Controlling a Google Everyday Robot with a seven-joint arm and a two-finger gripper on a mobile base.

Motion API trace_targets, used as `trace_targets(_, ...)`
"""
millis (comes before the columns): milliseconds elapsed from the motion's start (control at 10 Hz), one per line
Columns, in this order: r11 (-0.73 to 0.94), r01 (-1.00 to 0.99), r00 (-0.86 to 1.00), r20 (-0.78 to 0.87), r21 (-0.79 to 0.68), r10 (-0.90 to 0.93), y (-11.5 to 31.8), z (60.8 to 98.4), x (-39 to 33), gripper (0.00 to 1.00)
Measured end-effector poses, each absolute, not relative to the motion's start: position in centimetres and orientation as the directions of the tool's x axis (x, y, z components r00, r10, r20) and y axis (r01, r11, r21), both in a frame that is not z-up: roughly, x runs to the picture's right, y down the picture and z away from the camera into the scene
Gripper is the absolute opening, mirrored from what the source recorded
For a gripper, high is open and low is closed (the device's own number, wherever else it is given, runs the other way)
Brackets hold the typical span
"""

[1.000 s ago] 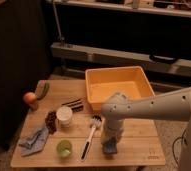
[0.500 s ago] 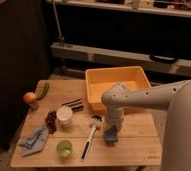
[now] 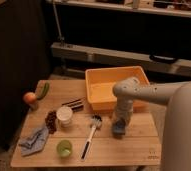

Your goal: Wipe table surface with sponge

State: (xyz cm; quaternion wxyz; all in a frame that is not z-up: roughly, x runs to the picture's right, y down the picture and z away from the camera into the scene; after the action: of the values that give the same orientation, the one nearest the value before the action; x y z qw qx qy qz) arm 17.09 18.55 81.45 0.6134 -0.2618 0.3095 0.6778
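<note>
A small blue-grey sponge [image 3: 118,130] is held just above the wooden table [image 3: 129,147], right of centre and just in front of the orange bin. My gripper [image 3: 119,123] points straight down and holds the sponge just above the table top. The white arm [image 3: 154,94] reaches in from the right edge of the camera view and hides part of the bin's front.
An orange bin [image 3: 101,85] stands at the back. A dish brush [image 3: 91,133] lies left of the sponge. A white cup [image 3: 64,115], green cup [image 3: 64,148], blue cloth [image 3: 34,139], grapes [image 3: 51,120], dark bar [image 3: 74,104], apple [image 3: 29,98] and green vegetable [image 3: 42,90] fill the left half.
The gripper with the sponge has moved away from the table's front edge, toward the orange bin. The arm has swung slightly to the right. Other objects have not moved.
</note>
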Motion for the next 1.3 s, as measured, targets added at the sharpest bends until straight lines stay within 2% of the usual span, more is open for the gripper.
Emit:
trace_targets(400,-0.112,-0.982,-0.188,-0.746,0.151,0.639,19.3,82.5,21.8,0.14)
trace_targets(900,-0.181,-0.963,-0.27,-0.752,0.201,0.601,21.0,81.9,26.6,0.14)
trace_targets(1300,-0.174,-0.956,-0.292,-0.754,0.235,0.589,25.4,80.2,27.4,0.14)
